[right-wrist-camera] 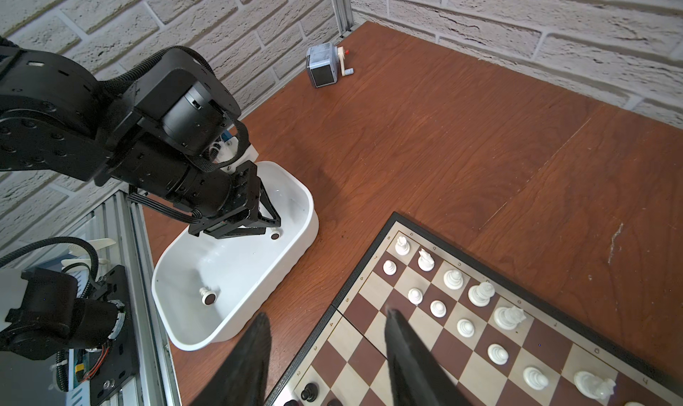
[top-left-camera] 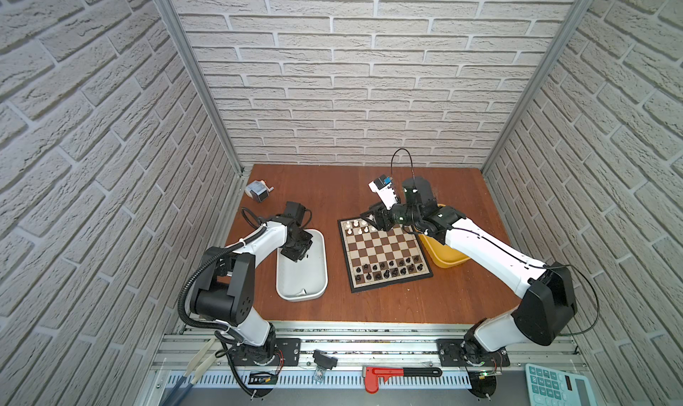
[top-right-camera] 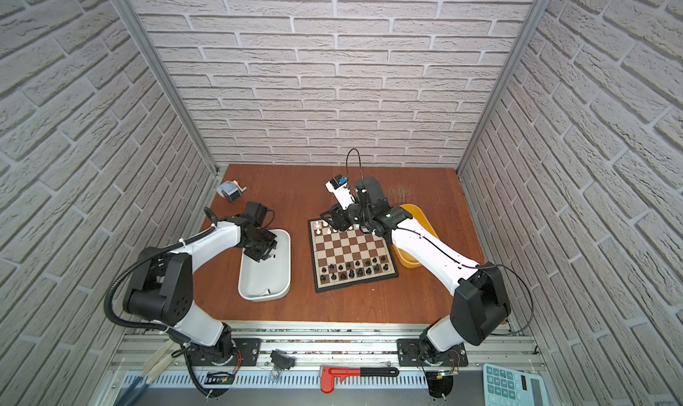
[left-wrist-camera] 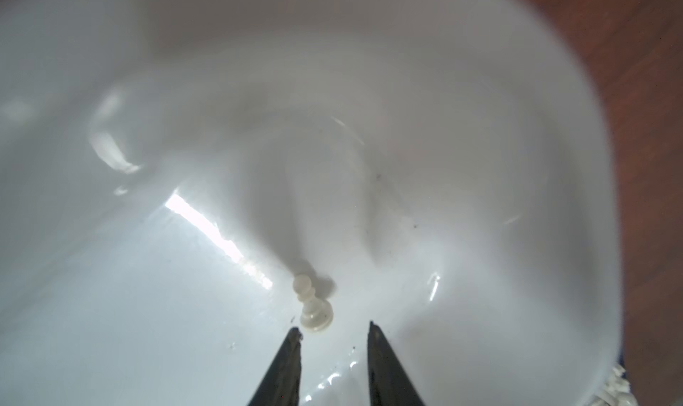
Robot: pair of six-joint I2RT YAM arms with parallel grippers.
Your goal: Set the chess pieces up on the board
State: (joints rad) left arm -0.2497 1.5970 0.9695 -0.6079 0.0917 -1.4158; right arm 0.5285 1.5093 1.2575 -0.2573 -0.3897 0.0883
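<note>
In both top views the board point(top-left-camera: 384, 246) lies flat on the reddish wood-grain table point(top-left-camera: 332, 193), its brown and cream squares framed by a black rim. The chess pieces point(top-left-camera: 388, 269) stand in two bands, black ones on the near rows and white ones on the far rows. The white ones are partly hidden by the right gripper point(top-left-camera: 369, 221). Its arm reaches over a yellow tub point(top-left-camera: 439, 256), wrist bent down across the board's far edge. Left of the board sits a smooth, round-cornered white tub point(top-left-camera: 303, 278). The left arm folds at the elbow and dips the left gripper point(top-left-camera: 301, 254) into the tub's far half. From this height I cannot tell how either claw stands.

The left wrist view settles one of them. Two slim black fingers point(left-wrist-camera: 284, 367) stand apart with nothing between them. A white pawn point(left-wrist-camera: 313, 306) lies on its side on the glossy tub floor just past the tips, nearer one finger. Glare streaks the plastic.

The right wrist view shows what the top views hide. The right claw is half open and empty, straddling the board's edge beside the white ranks. This view also catches a second pawn point(right-wrist-camera: 207, 297) lying toward the tub's other end, its dark base disc turned this way. A grey crank pencil sharpener point(right-wrist-camera: 325, 66) sits in the table's corner.
</note>
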